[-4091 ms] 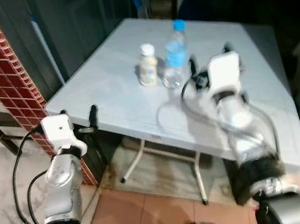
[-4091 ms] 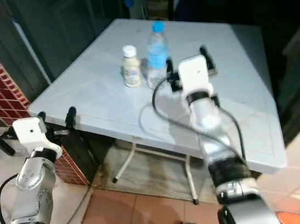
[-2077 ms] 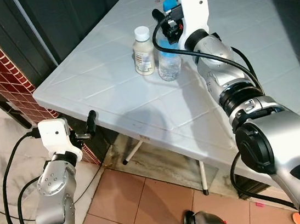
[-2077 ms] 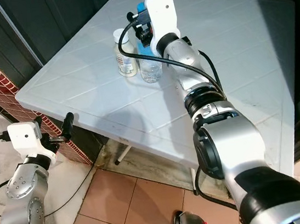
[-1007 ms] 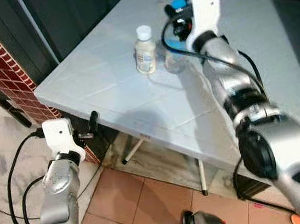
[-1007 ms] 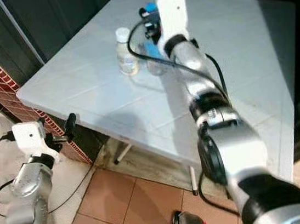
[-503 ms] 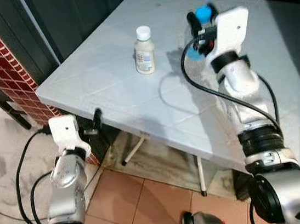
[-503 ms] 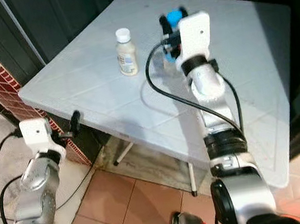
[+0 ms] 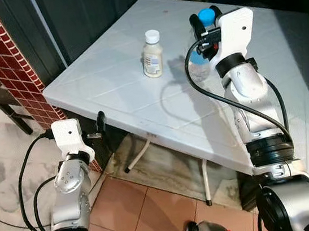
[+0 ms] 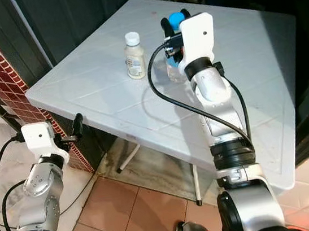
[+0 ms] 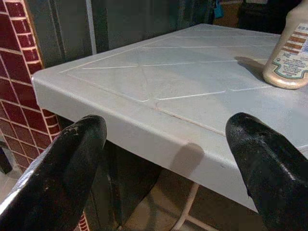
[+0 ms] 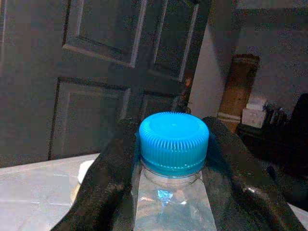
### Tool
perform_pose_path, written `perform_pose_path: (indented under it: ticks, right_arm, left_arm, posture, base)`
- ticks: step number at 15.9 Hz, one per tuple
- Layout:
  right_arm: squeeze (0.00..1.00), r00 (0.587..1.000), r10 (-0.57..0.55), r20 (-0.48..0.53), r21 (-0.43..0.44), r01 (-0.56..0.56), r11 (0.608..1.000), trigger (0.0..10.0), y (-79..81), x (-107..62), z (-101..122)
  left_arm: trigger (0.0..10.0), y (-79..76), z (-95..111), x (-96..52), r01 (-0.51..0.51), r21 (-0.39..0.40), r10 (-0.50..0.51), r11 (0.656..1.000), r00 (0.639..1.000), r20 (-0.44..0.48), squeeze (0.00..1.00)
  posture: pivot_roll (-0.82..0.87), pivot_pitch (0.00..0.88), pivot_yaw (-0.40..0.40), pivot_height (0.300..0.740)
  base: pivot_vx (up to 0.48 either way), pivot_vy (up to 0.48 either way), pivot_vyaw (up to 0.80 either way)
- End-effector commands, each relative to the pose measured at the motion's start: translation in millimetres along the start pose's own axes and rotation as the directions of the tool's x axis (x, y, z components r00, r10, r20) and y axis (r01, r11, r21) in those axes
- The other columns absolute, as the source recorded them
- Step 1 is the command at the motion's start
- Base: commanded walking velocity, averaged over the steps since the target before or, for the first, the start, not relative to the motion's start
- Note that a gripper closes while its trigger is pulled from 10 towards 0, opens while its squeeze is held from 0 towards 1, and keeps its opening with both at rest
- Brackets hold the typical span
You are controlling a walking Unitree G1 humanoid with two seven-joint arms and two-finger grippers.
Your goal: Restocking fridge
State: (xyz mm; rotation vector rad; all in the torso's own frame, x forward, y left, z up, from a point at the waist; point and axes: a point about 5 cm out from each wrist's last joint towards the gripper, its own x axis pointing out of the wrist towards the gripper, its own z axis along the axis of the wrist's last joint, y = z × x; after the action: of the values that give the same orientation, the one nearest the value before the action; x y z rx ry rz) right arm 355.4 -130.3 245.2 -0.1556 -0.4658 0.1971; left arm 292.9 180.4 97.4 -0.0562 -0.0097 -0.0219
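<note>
Right gripper [image 10: 174, 22] was clamped on water bottle [image 10: 175, 67] neck, just under the cap; lift it straight, clear of milk bottle [image 10: 133, 56]. Left gripper [image 9: 100, 124] idled apart at bench [image 9: 111, 92] edge.

Silver jointed arms, white wrist boxes, black cables, black-fingered right gripper [image 10: 175, 19].

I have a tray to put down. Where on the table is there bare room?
Bare: the table's near half before the bottle, and its right side. Crowded: the far middle, where the right hand grips the water bottle.
</note>
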Motion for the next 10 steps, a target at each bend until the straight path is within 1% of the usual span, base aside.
perform_pose_path:
  ticks: [1, 10]
  right_arm:
    - [0.00, 0.999, 0.000, 0.039, 0.002, -0.001, 1.000, 10.0, 2.1, 1.9, 10.9]
    - [0.00, 1.000, -0.002, 0.018, 0.006, 0.002, 1.000, 10.0, 1.3, 2.3, 10.4]
  left_arm:
    - [10.0, 1.6, -0.8, 1.1, -0.005, 0.011, 0.005, 1.000, 1.000, -0.004, 0.00]
    - [10.0, 3.4, -2.2, 2.4, -0.018, 0.013, 0.018, 1.000, 1.000, -0.003, 0.00]
  posture:
    - [0.01, 0.000, -0.014, 0.740]
    - [0.01, 0.000, -0.018, 0.740]
  base:
    - [0.000, 0.000, 0.00]
    - [-0.266, 0.000, 0.00]
